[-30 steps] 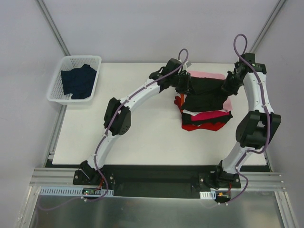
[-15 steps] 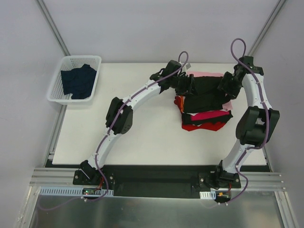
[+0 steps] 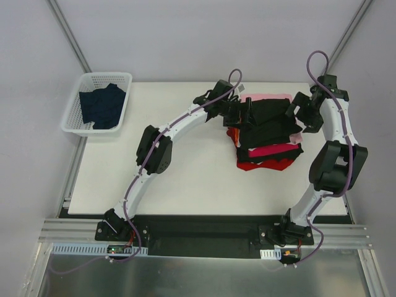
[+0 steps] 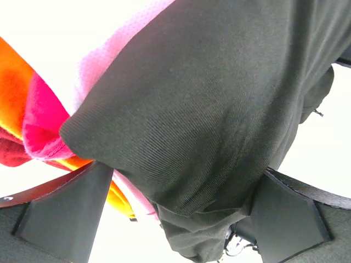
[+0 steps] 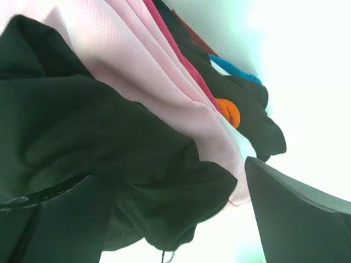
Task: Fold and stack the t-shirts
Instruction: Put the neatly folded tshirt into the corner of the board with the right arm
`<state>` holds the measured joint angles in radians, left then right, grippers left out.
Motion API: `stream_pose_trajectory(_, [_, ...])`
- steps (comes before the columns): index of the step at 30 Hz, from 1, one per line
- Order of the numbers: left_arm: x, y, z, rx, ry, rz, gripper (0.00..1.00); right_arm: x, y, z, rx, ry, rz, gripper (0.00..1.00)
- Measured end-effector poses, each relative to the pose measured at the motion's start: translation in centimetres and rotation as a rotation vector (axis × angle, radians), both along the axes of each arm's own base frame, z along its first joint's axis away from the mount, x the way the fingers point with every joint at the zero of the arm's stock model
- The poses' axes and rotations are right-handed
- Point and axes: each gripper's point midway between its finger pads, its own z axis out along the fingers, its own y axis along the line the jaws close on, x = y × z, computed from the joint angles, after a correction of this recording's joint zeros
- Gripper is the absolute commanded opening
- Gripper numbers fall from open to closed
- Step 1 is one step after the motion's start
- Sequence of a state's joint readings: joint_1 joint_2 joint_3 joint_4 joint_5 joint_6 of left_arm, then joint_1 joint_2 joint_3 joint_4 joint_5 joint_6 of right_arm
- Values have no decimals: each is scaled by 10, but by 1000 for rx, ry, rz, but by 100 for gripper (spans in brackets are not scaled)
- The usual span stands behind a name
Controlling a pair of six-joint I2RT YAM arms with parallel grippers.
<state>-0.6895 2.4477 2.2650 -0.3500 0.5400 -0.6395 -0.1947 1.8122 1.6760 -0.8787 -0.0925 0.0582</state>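
Since a second ago both have opened wide, gripping nothing: left gripper (image 3: 243, 114) and right gripper (image 3: 294, 115) flank the black t-shirt (image 3: 267, 120) topping the stack (image 3: 266, 162), right of centre on the bench (image 3: 185, 179). It looks soft, light and floppy; pinch the folded edges.

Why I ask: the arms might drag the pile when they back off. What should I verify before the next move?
1. Left pincer jaws apart: ok.
2. Left fingers free of the black t-shirt: not ok, cloth fills the gap between them.
3. Right pincer jaws apart: ok.
4. Right fingers free of cloth: cannot tell, a black fold lies at one finger.
5. Black t-shirt on top of the pile: ok.
6. Pile edges aligned: not ok, pink and red layers jut out unevenly.
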Motion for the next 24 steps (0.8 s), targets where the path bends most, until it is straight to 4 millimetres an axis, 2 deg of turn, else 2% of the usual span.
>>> stream_pose_trajectory(5, [-2, 7, -2, 20, 5, 13, 99, -3, -3, 15, -23, -36, -8, 100])
stream_pose_trajectory(6, [-2, 10, -4, 32, 8, 20, 99, -4, -4, 21, -30, -47, -12, 97])
stream_pose_trajectory(12, [-3, 28, 0, 66, 29, 47, 99, -9, -8, 65, -51, -136, -26, 96])
stream_pose_trajectory(16, [1, 38, 23, 52, 4, 69, 99, -11, -6, 87, -45, -190, -25, 96])
stream_pose_trajectory(22, [2, 49, 64, 15, -41, 88, 99, -11, 7, 88, 30, -192, -18, 99])
stream_pose_trajectory(23, [1, 50, 70, 11, -45, 90, 99, -10, 9, 88, 45, -194, -14, 97])
stream_pose_trajectory(24, [0, 52, 75, 7, -47, 91, 99, -9, 14, 89, 70, -197, -8, 89])
